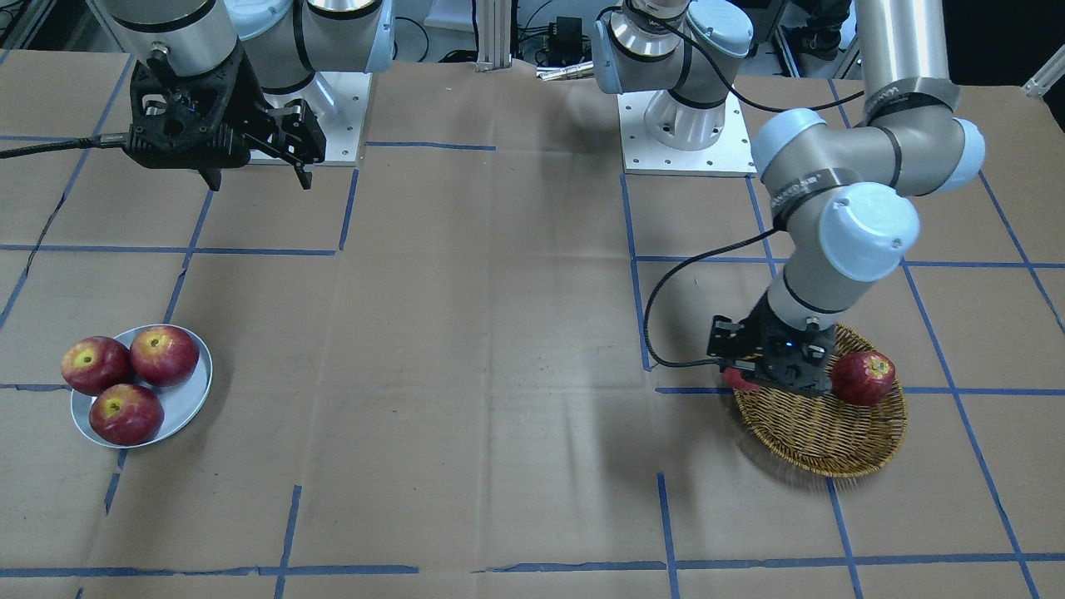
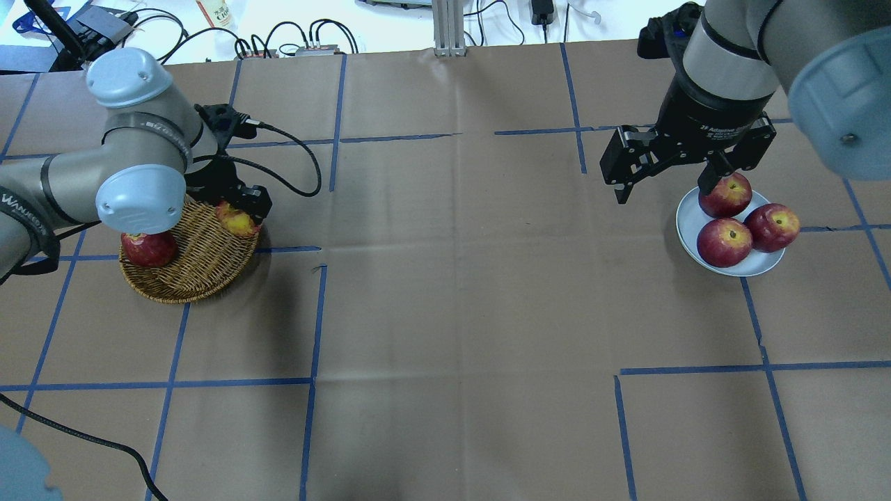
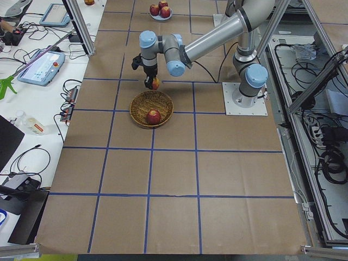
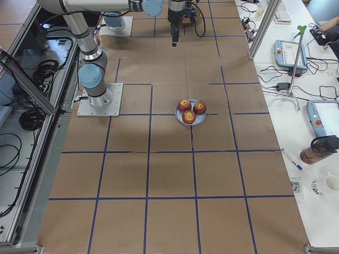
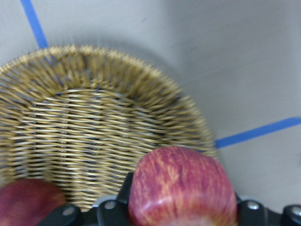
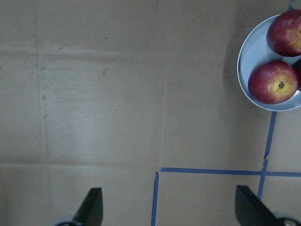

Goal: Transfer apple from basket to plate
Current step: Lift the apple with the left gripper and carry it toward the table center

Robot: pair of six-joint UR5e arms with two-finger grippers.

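The streaky red-yellow apple (image 2: 237, 222) is held between the fingers of my left gripper (image 2: 240, 214), which is shut on it over the rim of the wicker basket (image 2: 195, 273) on the side toward the table's middle. The left wrist view shows the apple (image 5: 181, 188) above the basket's weave (image 5: 94, 117). In the front view the gripper (image 1: 774, 374) hides most of it. The pale plate (image 2: 687, 221) lies far across the table. My right gripper (image 2: 665, 189) hangs open and empty high above the table beside the plate, toward the table's middle; its fingers (image 6: 91, 209) frame bare paper.
A darker red apple (image 2: 148, 249) lies in the basket under my left arm's elbow. Three dark red apples (image 2: 724, 242) fill most of the plate (image 1: 187, 403). Brown paper with blue tape lines (image 2: 313, 313) covers the table between basket and plate.
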